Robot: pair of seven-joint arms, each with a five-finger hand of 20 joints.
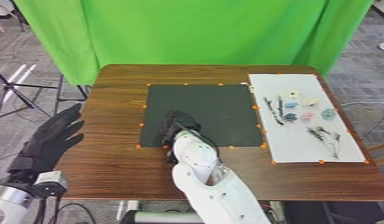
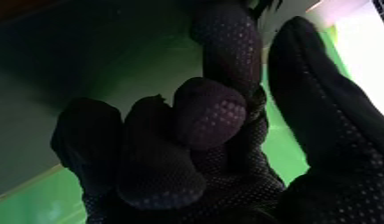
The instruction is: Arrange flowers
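My right hand [image 1: 181, 121] is over the left-centre of the dark mat [image 1: 228, 97]. In the right wrist view my right hand [image 2: 162, 165] has several fingers curled, with nothing visible inside them; a small dark, spiky thing [image 2: 264, 6] shows past the fingers, too hidden to identify. My left hand [image 1: 52, 136] is held open at the table's left edge. On the white sheet [image 1: 299, 152] lie dark twigs [image 1: 274, 111], a yellowish flower [image 1: 293, 94], blue flowers [image 1: 291, 117], a pink flower [image 1: 307, 116], a teal flower [image 1: 328, 114] and grey-green sprigs [image 1: 326, 139].
The brown table [image 1: 108, 175] surrounds the mat and the sheet. Small orange markers line their edges. A green curtain [image 1: 206, 35] hangs behind the far edge, and a black tripod [image 1: 20, 85] stands on the floor at the left.
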